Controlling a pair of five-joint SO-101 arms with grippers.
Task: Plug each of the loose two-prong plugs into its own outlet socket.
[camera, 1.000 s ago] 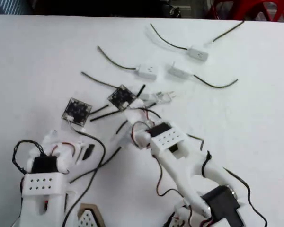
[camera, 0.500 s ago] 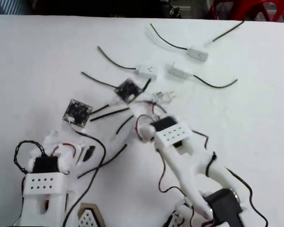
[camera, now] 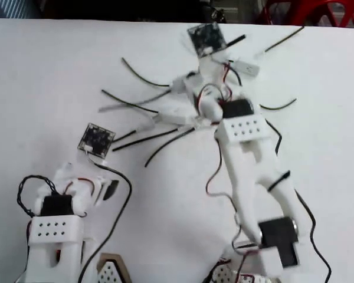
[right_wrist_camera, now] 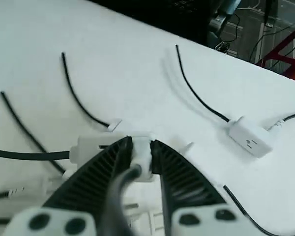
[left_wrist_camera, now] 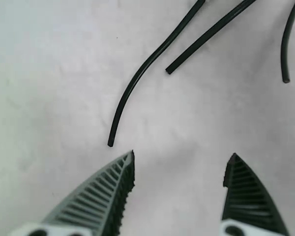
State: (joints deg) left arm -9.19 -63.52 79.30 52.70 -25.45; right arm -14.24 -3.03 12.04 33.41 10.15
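We're on the carry step, we reckon. Our right hand (right_wrist_camera: 141,143) is pinched tight on a white block (right_wrist_camera: 91,147) with a cord, mid-table toward the far edge. Plug or socket, we can't tell. Our left hand (left_wrist_camera: 182,155) gapes wide and empty over the near-left table (camera: 59,71). A spare socket (right_wrist_camera: 250,138) lies far right. Next probably needs prongs squared to slots, then a straight push.

The high view looks down from above the arms' end, wide over the table (camera: 47,71). The left wrist view faces almost straight down, close above the table, past the left gripper (left_wrist_camera: 182,155). The right wrist view looks low and forward past the right gripper (right_wrist_camera: 141,142) and the socket (right_wrist_camera: 91,147) it clamps, toward the far edge. It shares the far socket (right_wrist_camera: 250,138) with the high view.
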